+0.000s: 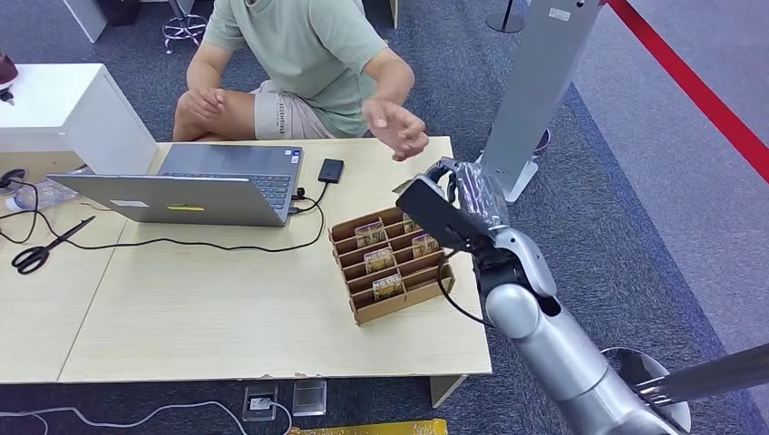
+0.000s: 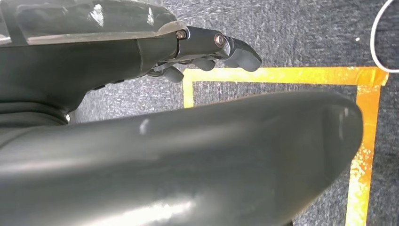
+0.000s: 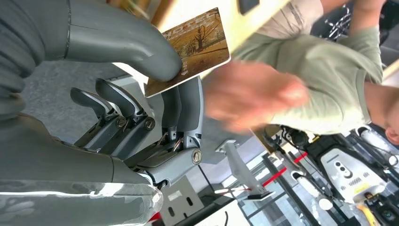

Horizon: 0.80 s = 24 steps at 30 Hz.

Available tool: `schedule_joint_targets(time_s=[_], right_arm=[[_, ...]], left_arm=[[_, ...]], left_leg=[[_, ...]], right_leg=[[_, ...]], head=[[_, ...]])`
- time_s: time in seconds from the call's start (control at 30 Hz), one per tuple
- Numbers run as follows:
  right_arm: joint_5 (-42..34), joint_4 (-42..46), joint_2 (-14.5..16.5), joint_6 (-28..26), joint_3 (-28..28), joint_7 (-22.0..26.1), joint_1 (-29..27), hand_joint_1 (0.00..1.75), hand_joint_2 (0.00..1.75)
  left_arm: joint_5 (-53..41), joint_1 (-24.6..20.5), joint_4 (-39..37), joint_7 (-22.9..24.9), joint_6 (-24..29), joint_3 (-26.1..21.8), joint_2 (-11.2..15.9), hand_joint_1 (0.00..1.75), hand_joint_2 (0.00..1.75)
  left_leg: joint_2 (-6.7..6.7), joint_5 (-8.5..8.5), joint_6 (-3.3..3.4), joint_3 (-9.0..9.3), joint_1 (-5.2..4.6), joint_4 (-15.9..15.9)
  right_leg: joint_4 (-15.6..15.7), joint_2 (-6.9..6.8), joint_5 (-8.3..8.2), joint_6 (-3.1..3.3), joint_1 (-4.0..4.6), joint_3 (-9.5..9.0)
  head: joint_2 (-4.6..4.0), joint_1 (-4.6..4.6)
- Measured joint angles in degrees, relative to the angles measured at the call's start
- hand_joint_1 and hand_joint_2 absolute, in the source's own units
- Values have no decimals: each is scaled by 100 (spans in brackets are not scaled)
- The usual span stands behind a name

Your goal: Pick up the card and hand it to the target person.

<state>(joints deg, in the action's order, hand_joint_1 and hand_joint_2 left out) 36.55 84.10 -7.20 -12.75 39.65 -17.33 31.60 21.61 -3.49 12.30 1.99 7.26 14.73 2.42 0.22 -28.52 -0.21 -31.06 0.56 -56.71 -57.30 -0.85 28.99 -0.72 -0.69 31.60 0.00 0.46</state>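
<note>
A grey carpet (image 1: pixel 635 208) with a red floor line (image 1: pixel 698 91) surrounds the pale wooden table (image 1: pixel 227 317), where a person (image 1: pixel 308 63) sits at the far side behind an open laptop (image 1: pixel 199 186). Right of it stands a slotted cardboard rack (image 1: pixel 394 263). Above the table's far right corner the right hand (image 3: pixel 155 94) pinches the card (image 3: pixel 195 44) between thumb and fingers, just beside the person's open hand (image 1: pixel 396 129); the left hand (image 2: pixel 207 52) hangs over the carpet, fingers extended, holding nothing.
</note>
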Motion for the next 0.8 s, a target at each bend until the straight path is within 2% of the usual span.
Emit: schedule_joint_targets(time_s=[0.23,0.43,0.6,0.73,0.8], right_arm=[[-107,-1351,279,48,118,-19,1357,175,175],[92,-2389,552,39,293,15,1964,175,175],[135,-3187,808,-37,442,239,2232,175,175],[145,-3653,985,-65,533,351,2308,0,175],[151,-3824,1052,-69,581,382,2326,0,175]], left_arm=[[-13,-16,-1,-274,-46,177,5,0,0],[114,-18,-2,-261,-69,278,14,0,0],[250,-17,-2,-254,-83,288,19,0,0],[281,-15,-2,-202,-113,289,22,0,0],[289,-15,-2,-186,-139,289,28,0,0]], left_leg=[[-2,2,1,-4,0,0],[-3,2,1,-8,0,0],[-3,2,1,-6,0,0],[-3,2,1,-6,0,0],[-3,2,1,-6,0,0]], right_leg=[[-2,-3,-1,1,0,3],[-2,-3,0,1,0,7],[-2,-3,0,1,0,6],[-2,-3,-1,1,0,7],[-2,-3,-1,1,0,7]], head=[[1,3],[2,5],[0,2],[1,2],[0,3]])
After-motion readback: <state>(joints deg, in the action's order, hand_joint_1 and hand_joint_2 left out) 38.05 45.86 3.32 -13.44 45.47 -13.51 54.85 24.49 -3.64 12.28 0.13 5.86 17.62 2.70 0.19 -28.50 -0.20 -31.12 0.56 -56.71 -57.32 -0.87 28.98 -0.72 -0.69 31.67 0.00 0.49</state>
